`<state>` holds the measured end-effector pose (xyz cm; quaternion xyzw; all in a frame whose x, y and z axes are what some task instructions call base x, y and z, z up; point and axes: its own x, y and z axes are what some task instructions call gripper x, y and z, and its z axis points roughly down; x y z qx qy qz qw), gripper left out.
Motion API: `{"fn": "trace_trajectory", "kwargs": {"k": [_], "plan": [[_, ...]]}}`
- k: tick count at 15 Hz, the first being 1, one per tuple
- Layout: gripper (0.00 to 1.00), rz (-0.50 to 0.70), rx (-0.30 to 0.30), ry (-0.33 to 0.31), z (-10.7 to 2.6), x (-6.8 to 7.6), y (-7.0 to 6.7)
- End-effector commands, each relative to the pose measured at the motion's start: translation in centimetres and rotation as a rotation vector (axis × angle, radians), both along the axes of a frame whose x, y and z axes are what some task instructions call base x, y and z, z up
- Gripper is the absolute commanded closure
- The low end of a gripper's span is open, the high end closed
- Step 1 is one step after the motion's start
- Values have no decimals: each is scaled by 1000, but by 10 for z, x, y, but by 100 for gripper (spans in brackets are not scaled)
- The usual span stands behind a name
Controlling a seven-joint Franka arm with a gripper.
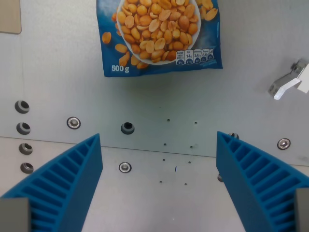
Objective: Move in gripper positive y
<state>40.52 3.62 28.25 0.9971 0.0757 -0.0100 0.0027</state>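
Observation:
My gripper (pixel 158 137) is open, with nothing between its two blue ribbed fingers (pixel 67 179), which rise from the bottom corners of the wrist view. It hangs above a grey metal plate (pixel 159 101). A blue 500 g bag of peanuts (pixel 159 34) lies flat on the plate at the top centre, beyond the fingertips and apart from them; its top is cut off by the frame.
The plate has screws (pixel 73 122), a dark hole (pixel 127 128) and several holes along the wrist view's left edge (pixel 22 106). A white and grey bracket (pixel 292 79) sits at the wrist view's right. A beige patch (pixel 9 17) is at the top left corner.

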Motion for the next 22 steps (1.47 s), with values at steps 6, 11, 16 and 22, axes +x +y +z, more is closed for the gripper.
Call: {"fn": "trace_trajectory", "kwargs": {"k": [6,11,16,22], "plan": [[0,0,0,-8,3,5,-30],[0,0,0,-8,3,9,-54],[0,0,0,-8,4,12,-79],[0,0,0,-8,4,17,-109]]}}
